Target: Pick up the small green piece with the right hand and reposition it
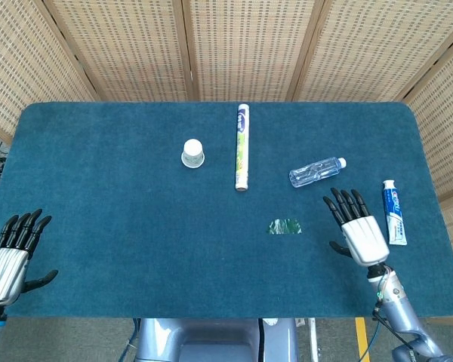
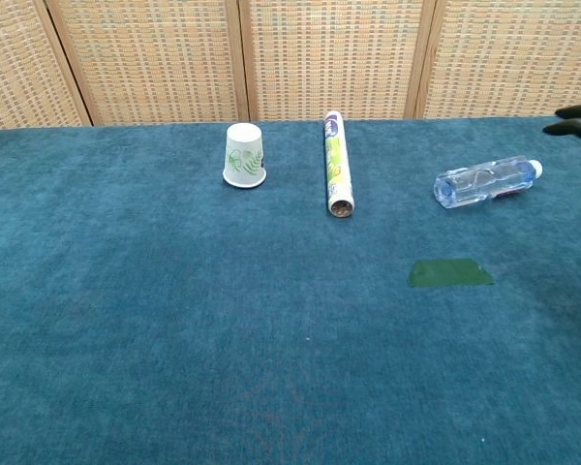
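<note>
Near edge, head view: the left hand (image 1: 6,260), pale shell with black fingers, hovers at the table's near left corner, fingers spread and holding nothing; the right hand (image 1: 359,230) hangs over the near right part of the table, fingers (image 1: 341,204) fanned apart and pointing away from the robot, palm empty; in the chest view only its dark fingertips (image 2: 576,120) enter at the right border. The table (image 1: 113,226) is a rounded rectangle covered in napped teal cloth. The small green piece (image 1: 285,226), flat, thin and roughly trapezoidal, lies on the cloth just left of the right hand, untouched. Right of that hand lies a blue-and-white toothpaste tube (image 1: 393,210); farther, a clear ribbed plastic bottle (image 1: 315,173) on its side; a long printed cylindrical tube (image 1: 242,147); an inverted paper cup (image 1: 192,153). Behind stand woven cane screens (image 1: 249,45) in wooden frames.
</note>
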Controlling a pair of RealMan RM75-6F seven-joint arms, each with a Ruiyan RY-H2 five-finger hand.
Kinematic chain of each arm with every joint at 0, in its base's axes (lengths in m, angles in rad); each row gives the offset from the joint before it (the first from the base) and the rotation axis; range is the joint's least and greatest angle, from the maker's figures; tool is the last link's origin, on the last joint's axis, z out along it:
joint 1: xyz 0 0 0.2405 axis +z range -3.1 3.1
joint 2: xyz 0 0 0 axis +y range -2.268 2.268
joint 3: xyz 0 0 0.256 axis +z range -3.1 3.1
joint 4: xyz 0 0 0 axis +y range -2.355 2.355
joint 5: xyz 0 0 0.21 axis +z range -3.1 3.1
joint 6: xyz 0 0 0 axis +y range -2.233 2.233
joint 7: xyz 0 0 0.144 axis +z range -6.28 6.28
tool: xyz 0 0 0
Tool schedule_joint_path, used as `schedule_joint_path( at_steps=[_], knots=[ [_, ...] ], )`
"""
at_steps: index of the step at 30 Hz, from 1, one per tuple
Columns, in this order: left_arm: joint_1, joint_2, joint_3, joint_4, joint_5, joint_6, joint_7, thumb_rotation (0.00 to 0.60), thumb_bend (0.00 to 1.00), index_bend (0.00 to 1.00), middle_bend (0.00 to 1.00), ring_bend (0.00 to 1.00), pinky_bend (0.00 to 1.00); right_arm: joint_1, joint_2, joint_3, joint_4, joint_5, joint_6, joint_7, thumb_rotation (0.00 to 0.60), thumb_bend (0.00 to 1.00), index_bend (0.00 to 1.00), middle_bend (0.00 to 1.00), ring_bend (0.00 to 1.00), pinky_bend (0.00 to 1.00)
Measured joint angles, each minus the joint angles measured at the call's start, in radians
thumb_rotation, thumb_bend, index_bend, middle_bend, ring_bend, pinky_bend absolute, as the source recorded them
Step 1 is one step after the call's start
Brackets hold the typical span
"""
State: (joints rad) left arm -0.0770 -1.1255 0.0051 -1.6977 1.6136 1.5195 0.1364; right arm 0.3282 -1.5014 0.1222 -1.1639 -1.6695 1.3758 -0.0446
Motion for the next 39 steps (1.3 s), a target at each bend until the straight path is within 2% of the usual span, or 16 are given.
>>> schedule_joint_path(
  at_steps=[10, 17, 39],
  knots=[
    [-0.003, -0.005, 0.000, 0.004, -0.004, -0.007, 0.004, 0.600, 0.09, 0.00, 0.00, 0.00, 0.00, 0.049, -0.086, -0.012, 0.093, 0.041, -0.064, 0.003, 0.600, 0.12, 0.00, 0.00, 0.00, 0.00],
    [-0.006, -0.009, 0.001, 0.007, -0.007, -0.013, 0.009, 0.600, 0.09, 0.00, 0.00, 0.00, 0.00, 0.073, -0.116, -0.017, 0.123, 0.058, -0.085, -0.003, 0.600, 0.20, 0.00, 0.00, 0.00, 0.00],
    [-0.008, -0.011, 0.000, 0.009, -0.012, -0.016, 0.012, 0.600, 0.09, 0.00, 0.00, 0.00, 0.00, 0.125, -0.171, -0.021, 0.132, 0.108, -0.154, -0.049, 0.600, 0.24, 0.00, 0.00, 0.00, 0.00]
  ],
)
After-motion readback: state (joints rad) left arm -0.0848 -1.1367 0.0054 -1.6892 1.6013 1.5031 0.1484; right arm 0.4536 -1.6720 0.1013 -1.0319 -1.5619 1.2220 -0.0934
